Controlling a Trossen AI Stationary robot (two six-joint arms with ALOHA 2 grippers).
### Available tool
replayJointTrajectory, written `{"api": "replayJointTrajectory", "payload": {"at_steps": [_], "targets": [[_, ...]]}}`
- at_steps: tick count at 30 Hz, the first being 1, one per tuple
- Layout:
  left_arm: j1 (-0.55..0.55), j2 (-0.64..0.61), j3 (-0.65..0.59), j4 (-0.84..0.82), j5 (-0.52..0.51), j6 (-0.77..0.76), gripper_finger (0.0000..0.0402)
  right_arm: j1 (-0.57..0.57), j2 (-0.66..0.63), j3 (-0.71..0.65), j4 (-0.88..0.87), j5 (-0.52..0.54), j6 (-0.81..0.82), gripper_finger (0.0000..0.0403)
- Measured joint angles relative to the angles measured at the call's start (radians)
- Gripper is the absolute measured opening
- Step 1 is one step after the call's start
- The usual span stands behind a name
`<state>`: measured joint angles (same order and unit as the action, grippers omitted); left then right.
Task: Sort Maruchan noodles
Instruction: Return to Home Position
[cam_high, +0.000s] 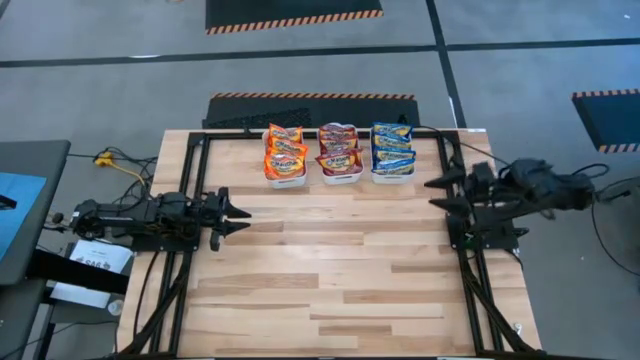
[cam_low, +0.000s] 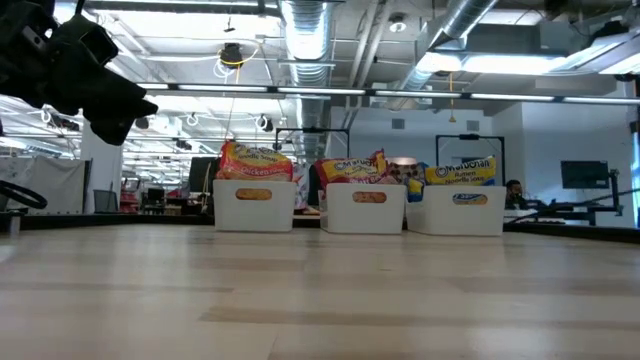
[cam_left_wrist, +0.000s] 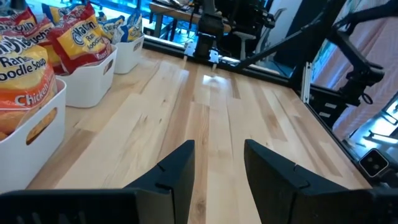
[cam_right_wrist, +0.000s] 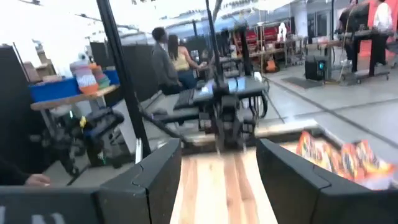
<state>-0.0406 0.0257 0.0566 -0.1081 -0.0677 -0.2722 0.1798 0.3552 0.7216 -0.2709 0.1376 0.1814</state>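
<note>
Orange, red, blue noodles fill the bins; beside them we see left gripper and right gripper spread empty.

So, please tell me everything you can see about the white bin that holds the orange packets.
The white bin looks like smooth plastic, rectangular, with an oval handle slot in its wall. It stands upright on the wooden table, leftmost in a row of three bins, apart from the middle bin. Orange noodle packets fill it and rise above its rim.
</note>
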Motion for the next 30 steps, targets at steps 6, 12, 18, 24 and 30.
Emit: {"api": "replayJointTrajectory", "payload": {"at_steps": [6,12,18,24,30], "targets": [[0.0,0.0,0.0,-0.001,0.0,0.0,0.0126,-0.006,-0.21,-0.263,0.081,0.002,-0.008,0.0235],[0.0,0.0,0.0,-0.001,0.001,0.0,0.0126,-0.017,-0.351,-0.417,0.115,0.0,-0.007,0.0235],[0.0,0.0,0.0,-0.001,0.001,-0.001,0.0126,-0.025,-0.332,-0.503,0.113,0.014,0.008,0.0235],[0.0,0.0,0.0,-0.001,0.001,-0.001,0.0126,-0.025,-0.351,-0.648,0.249,0.051,0.047,0.0235],[0.0,0.0,0.0,-0.001,0.001,-0.002,0.0126,-0.025,-0.333,-0.713,0.343,0.136,0.152,0.0235]]}}
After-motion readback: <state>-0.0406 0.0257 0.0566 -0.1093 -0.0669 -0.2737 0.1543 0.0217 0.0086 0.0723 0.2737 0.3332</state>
